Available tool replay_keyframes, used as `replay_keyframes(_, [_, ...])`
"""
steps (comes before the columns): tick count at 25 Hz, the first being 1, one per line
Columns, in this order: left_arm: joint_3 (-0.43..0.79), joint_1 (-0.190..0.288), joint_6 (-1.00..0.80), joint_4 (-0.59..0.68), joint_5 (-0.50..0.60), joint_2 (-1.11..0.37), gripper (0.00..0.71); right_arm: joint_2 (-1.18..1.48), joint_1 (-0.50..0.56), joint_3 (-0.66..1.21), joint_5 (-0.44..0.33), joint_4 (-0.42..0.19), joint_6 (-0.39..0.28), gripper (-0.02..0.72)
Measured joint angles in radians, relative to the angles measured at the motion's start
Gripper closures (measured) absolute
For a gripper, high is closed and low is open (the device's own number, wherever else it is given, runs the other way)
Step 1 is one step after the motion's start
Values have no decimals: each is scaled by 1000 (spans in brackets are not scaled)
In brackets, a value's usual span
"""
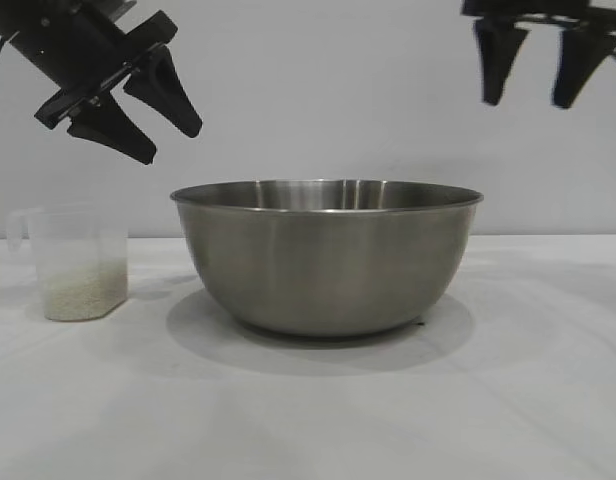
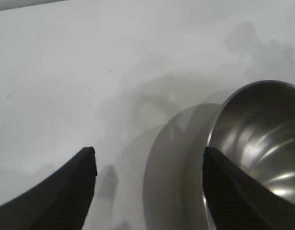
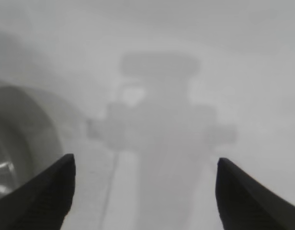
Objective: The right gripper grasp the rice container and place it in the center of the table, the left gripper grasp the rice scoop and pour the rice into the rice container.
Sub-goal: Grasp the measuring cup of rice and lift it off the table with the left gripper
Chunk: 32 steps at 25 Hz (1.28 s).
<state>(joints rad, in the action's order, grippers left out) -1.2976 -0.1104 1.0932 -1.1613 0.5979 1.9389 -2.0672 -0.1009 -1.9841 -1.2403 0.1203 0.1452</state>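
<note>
So the steel rice container [image 1: 326, 258] sits mid-table with nothing holding it, looks like step one is done. Right gripper [image 1: 533, 65] hangs high at far right, fingers spread, empty. Left gripper [image 1: 148, 105] hovers above the rice scoop [image 1: 78, 262], also spread, empty. Scoop stands left of the bowl, rice [image 1: 84, 294] in its bottom. Next: drop down and pinch the scoop. Plain white table [image 1: 308, 420], bare grey wall behind.

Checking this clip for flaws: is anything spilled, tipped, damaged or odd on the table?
Nothing stands out. The bowl sits upright on the table, the scoop stands upright beside it with the rice inside, and no loose grains show. Left gripper and right gripper hang open above, holding nothing.
</note>
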Motion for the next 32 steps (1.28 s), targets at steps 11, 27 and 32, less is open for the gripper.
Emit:
replay_keyframes(11, [0,0,0,-6,2,0,266,255,68,10,-14,-21,-3,183])
replay_keyframes(27, [0,0,0,-8,0,0,266,947,68,638,-22,-114,-5,183])
replay_keyframes(32, [0,0,0,-8,0,0,266,1203,68,843,-25,-131,-5,183])
